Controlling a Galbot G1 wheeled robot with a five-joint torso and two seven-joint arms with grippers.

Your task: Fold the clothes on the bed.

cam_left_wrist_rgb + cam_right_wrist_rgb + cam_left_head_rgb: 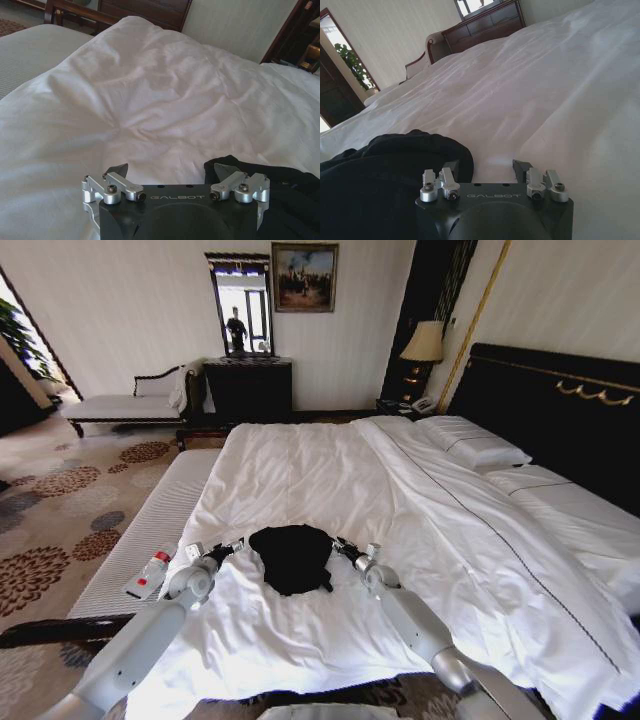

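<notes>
Two-arm approach to a crumpled garment. The black T-shirt [291, 557] lies bunched in a rounded heap on the near part of the bed [330, 480], its lettering hidden in the folds. We see the left gripper [234, 546] just beside the heap's left edge and the right gripper [341, 546] just beside its right edge, both low over the duvet [300, 470].

In the left wrist view the left gripper [170, 172] has its jaws spread apart, one dark fingertip at the shirt's edge, nothing between them. In the right wrist view the right gripper [487, 167] is likewise released, one fingertip against the cloth and the other over bare duvet.

Step in hand, as we judge it: taking hold of the garment's two sides so it can be spread flat. To do this well, we judge that each pair of jaws should pinch a single layer of black cloth at an outer edge and leave the white cover free, since both fabrics are soft and crease together.

Materials: the shirt is matte, limp cotton; the duvet is smooth, white and shallowly wrinkled. A narrow ribbed bench [150, 530] stands along the bed's left side, carrying a small bottle [150, 573].
</notes>
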